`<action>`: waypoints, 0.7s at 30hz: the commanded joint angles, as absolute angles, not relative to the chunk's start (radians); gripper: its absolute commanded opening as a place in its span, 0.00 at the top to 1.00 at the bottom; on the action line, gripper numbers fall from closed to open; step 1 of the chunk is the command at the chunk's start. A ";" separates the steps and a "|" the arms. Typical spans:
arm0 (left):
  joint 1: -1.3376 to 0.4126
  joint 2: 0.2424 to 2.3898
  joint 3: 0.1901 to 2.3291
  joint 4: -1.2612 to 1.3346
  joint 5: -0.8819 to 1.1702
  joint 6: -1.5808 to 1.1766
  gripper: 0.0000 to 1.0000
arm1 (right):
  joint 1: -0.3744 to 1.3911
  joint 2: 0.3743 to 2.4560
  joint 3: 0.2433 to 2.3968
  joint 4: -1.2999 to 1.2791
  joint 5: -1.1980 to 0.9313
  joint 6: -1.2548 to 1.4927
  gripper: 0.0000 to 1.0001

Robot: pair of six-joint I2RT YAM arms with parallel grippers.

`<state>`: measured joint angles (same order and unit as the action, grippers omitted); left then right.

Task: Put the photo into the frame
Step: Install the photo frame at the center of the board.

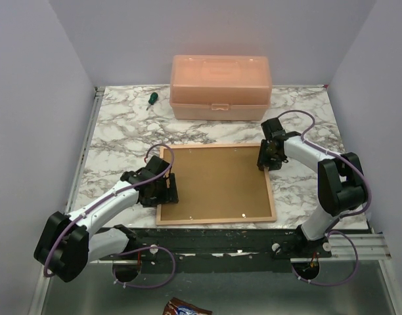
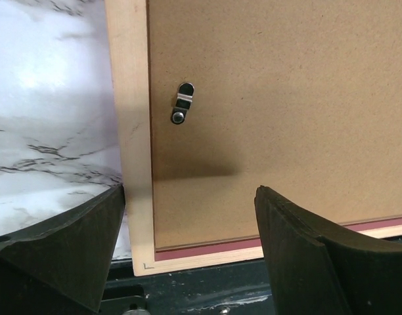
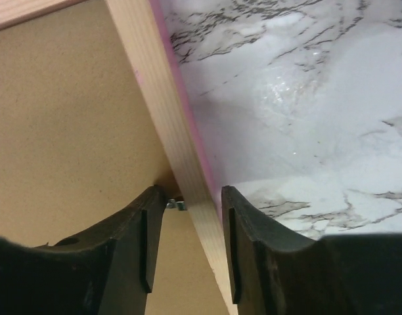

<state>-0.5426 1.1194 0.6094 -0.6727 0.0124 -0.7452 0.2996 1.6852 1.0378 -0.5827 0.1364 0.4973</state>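
Right fingers (image 3: 125, 262) straddle frame (image 3: 163, 111) edge (grip unclear); left fingers (image 2: 63, 243) wide.

The left arm (image 1: 102, 209) reaches forward and inward from its base with the wrist bent down. The left claw (image 2: 188, 193) points downward, its jaws spread wide. The right arm (image 1: 309, 152) folds at the elbow and stretches inward. The right claw (image 3: 193, 191) is lowered, jaws narrowly parted astride one rail of the frame (image 3: 163, 111). Whether they pinch it cannot be told.

The frame (image 1: 214, 220) lies on the table (image 1: 115, 131), board (image 1: 217, 180) in it; box (image 1: 221, 85) behind the frame, screwdriver (image 1: 151, 98) behind-left.
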 commanded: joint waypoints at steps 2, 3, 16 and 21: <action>-0.575 1.115 0.591 -0.635 0.037 -0.808 0.15 | 0.301 1.675 1.023 -0.652 0.156 0.512 0.40; -0.574 1.120 0.602 -0.654 0.011 -0.805 0.13 | 0.300 1.673 1.027 -0.655 0.158 0.512 0.37; -0.474 1.177 0.669 -0.657 -0.065 -0.714 0.12 | 0.295 1.637 1.066 -0.673 0.150 0.515 0.20; -0.438 1.221 0.682 -0.624 -0.060 -0.684 0.14 | 0.284 1.634 1.054 -0.660 0.117 0.515 0.19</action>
